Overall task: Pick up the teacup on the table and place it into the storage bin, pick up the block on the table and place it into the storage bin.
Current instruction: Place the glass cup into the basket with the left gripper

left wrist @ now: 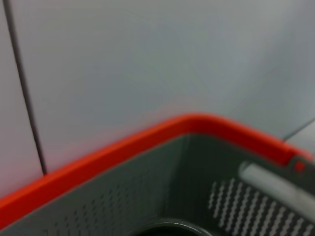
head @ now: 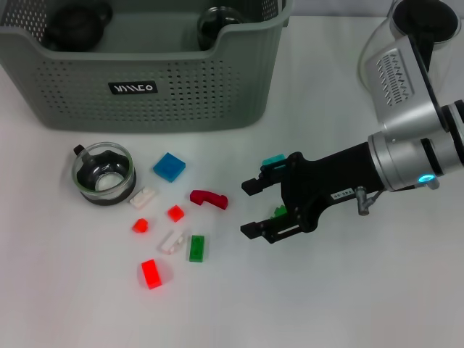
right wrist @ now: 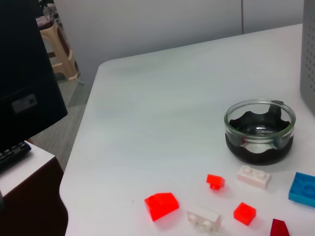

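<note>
The storage bin (head: 145, 87), grey-green with perforated sides and a black label, stands at the back left; two dark cups (head: 76, 25) (head: 217, 22) lie in it. A glass teacup (head: 104, 174) with a dark inside stands in front of the bin and also shows in the right wrist view (right wrist: 260, 130). Several blocks lie to its right: blue (head: 169, 167), dark red (head: 209, 198), white (head: 143, 196), green (head: 196, 248), red (head: 151, 273). My right gripper (head: 250, 209) is open and empty, just right of the dark red block. My left gripper is out of view.
A teal block (head: 274, 161) and a green block (head: 279, 212) lie by the right gripper's body. A clear round container (head: 406, 36) stands at the back right. The left wrist view shows a grey perforated wall with an orange rim (left wrist: 147, 140). The table's edge (right wrist: 81, 147) shows in the right wrist view.
</note>
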Motion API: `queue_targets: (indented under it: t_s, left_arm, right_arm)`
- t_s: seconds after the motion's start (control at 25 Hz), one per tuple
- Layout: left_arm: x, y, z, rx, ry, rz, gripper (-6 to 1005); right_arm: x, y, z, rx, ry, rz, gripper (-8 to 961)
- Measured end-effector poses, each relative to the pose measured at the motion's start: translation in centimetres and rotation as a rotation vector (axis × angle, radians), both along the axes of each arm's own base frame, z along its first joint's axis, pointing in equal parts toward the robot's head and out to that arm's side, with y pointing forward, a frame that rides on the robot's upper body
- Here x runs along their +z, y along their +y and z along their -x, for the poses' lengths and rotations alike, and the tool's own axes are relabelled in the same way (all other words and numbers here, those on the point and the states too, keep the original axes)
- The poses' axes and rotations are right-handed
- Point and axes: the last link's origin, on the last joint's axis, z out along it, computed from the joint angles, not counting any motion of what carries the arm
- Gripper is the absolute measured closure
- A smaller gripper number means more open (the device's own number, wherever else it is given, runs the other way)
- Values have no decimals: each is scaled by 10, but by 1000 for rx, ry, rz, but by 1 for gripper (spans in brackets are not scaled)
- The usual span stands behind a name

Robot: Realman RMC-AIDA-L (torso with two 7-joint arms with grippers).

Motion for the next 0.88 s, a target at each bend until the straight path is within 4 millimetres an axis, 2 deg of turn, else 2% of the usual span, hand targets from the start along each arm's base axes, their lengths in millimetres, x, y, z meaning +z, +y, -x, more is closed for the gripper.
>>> queue_targets:
  t_s: [0.28, 0.48, 0.68, 0.88]
  left_arm:
    - [-37, 9, -3, 2, 179, -2, 939]
    - [-54, 13, -6, 1, 235, -11, 938]
    - [-64, 15, -4, 1, 248, -3, 937]
    - [-64, 18, -2, 3, 250, -14, 937]
  right_arm:
    - [-1, 1, 3, 1, 5, -3, 193]
    - [-1, 2, 3, -3, 8, -13, 192]
    - [0, 4, 3, -4, 7, -20, 192]
    - [1, 6, 2, -2, 3, -26, 192]
